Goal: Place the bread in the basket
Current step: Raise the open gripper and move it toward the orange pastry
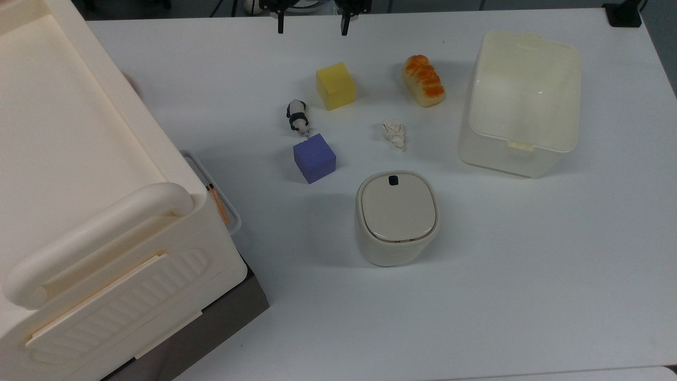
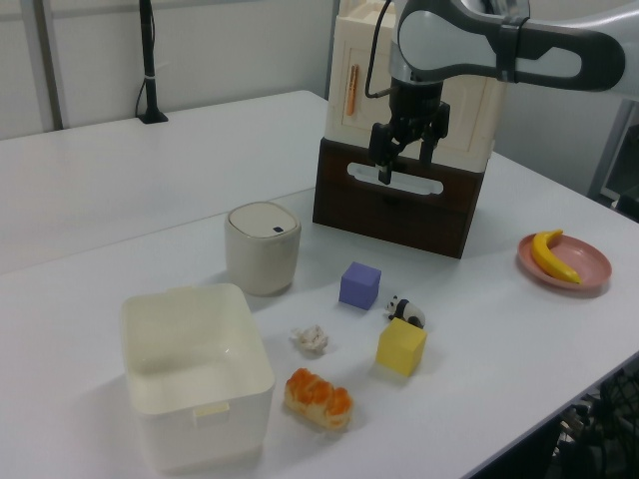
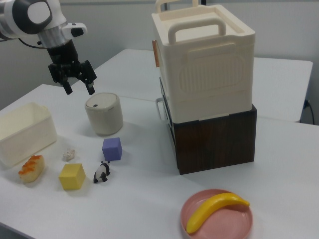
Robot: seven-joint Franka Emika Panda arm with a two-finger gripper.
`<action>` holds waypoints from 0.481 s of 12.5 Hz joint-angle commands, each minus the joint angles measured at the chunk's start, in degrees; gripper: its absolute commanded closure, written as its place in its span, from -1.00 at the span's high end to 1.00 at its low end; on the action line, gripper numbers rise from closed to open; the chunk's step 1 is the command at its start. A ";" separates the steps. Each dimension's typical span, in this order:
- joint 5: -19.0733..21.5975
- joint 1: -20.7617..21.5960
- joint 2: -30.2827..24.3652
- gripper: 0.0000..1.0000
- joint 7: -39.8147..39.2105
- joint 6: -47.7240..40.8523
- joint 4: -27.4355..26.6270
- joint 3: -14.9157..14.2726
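**Orange-topped bread lies on the desk beside the basket, jaws released above**

Orange-brown on top and pale yellow at the sides, the bread (image 1: 423, 81) lies on the white desk (image 1: 529, 264) just beside the basket (image 1: 521, 145) — close to its wall in the top view, but apart from it and not inside. In the left view the bread (image 2: 318, 397) sits at the right of the basket (image 2: 195, 424); in the right view the bread (image 3: 31, 168) lies in front of the basket (image 3: 25, 130).

The gripper (image 1: 311, 24) hangs at the upper edge of the top view, above the desk and well apart from the bread. Its jaws are released, the two dark fingers spread with a clear gap and nothing between them. The left view shows the gripper (image 2: 403, 166) pointing down in front of the big cream crate (image 2: 419, 70), which stands on a dark brown box (image 2: 399, 205). In the right view the gripper (image 3: 79, 84) hangs above the lidded bin (image 3: 103, 113).

Between bread and crate lie smaller things — a yellow cube (image 1: 335, 85), a purple cube (image 1: 314, 157), a toy panda (image 1: 298, 117) and a crumpled paper wad (image 1: 394, 133). The wad is the nearest of them to the bread. The lidded bin (image 1: 396, 217) has a black dot on its lid. A banana (image 3: 215, 209) rests on a pink plate (image 3: 239, 226) at the near edge in the right view.
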 commanded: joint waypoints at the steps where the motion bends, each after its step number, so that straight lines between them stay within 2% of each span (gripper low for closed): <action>1: 1.13 0.25 0.30 1.00 1.03 -0.89 0.64 -0.02; 6: 1.30 0.25 3.38 1.00 3.67 -0.54 3.45 1.39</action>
